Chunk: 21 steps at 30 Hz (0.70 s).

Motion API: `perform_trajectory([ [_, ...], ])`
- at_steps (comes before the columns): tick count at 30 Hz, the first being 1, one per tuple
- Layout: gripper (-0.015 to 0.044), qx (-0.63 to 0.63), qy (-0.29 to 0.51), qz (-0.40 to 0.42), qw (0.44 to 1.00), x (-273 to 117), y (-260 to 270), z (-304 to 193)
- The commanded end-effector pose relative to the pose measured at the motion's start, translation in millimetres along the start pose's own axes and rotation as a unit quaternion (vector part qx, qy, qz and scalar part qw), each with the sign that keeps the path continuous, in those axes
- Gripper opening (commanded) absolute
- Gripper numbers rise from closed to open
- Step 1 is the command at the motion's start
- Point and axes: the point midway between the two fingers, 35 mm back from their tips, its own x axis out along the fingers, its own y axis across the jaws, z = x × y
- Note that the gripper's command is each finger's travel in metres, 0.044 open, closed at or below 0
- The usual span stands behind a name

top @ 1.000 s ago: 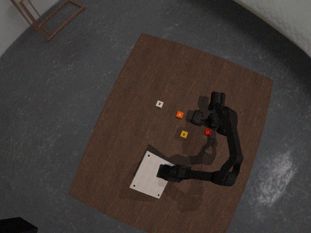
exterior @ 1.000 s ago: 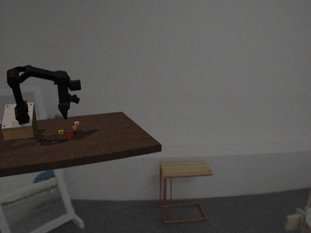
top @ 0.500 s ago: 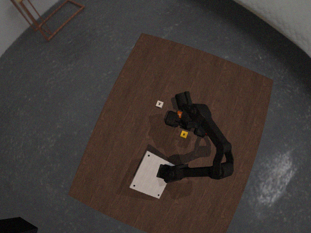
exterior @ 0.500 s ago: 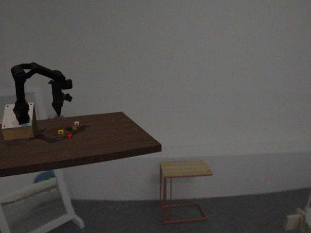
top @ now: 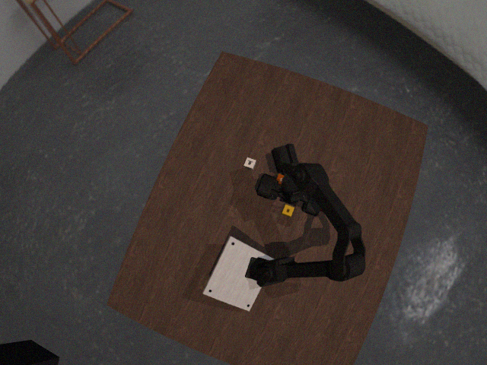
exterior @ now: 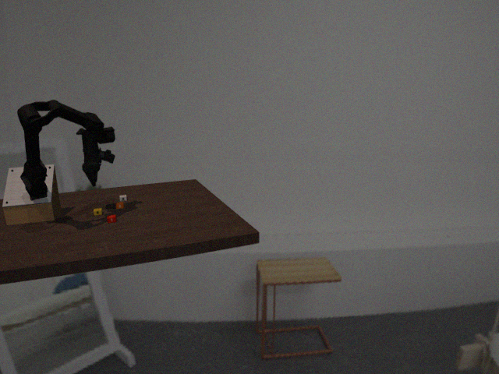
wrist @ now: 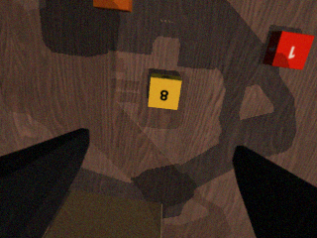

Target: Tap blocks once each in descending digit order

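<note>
The hand hovered apart above the bench; which blocks had been tapped could not be told.

Top view: camera sits high above the desk, facing down; all four desk corners are not in frame, the lower right one being cut off. Exterior view: looks from beyond one long edge, slightly above desk height, across the top to a wall; one desk end runs out of frame at left. Wrist view: nearest, looks down between the claw's fingers; no desk edge in frame. Top and exterior share the arm; wrist and top share the yellow block.
</note>
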Motion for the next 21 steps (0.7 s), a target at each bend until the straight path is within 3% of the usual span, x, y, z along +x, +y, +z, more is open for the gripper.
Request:
perform_trajectory([
  [1, 0.0400, 0.002, 0.002, 0.002, 1.000, 1, 1, -1],
  [6, 0.0400, 0.002, 0.002, 0.003, 1.000, -6, 21, 21],
  [21, 0.0400, 0.005, -0.001, 0.007, 1.000, -3, 179, 106],
])
